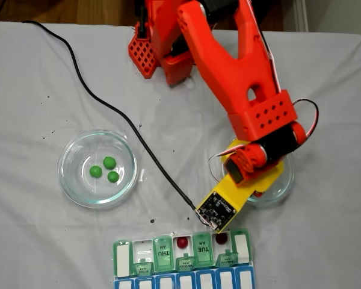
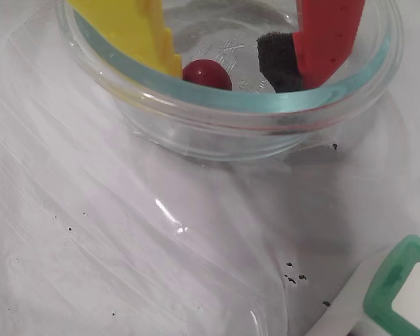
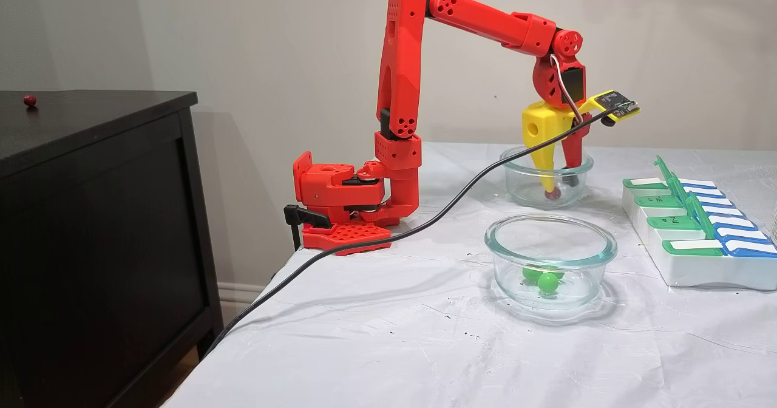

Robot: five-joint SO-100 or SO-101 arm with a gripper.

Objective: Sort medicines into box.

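One red medicine ball (image 2: 207, 73) lies in a clear glass dish (image 2: 231, 101). My gripper (image 2: 227, 70) is down inside that dish and open: the yellow finger (image 2: 136, 31) touches the ball on the left, and the red finger's black pad (image 2: 276, 63) stands a little off on the right. In a fixed view the fingertips (image 3: 546, 183) reach the floor of the far dish (image 3: 516, 180). Three green balls (image 1: 109, 162) sit in the other dish (image 1: 69, 180). The box (image 1: 162, 256) lies at the near edge, with a red ball (image 1: 182, 242) and another red ball (image 1: 221, 238) in two open compartments.
A black cable (image 1: 108, 108) crosses the white cloth to the wrist camera board (image 1: 216, 209). The arm's base (image 3: 340, 207) is clamped at the table's back edge. A dark cabinet (image 3: 91, 214) beside the table carries a small red ball (image 3: 29, 99).
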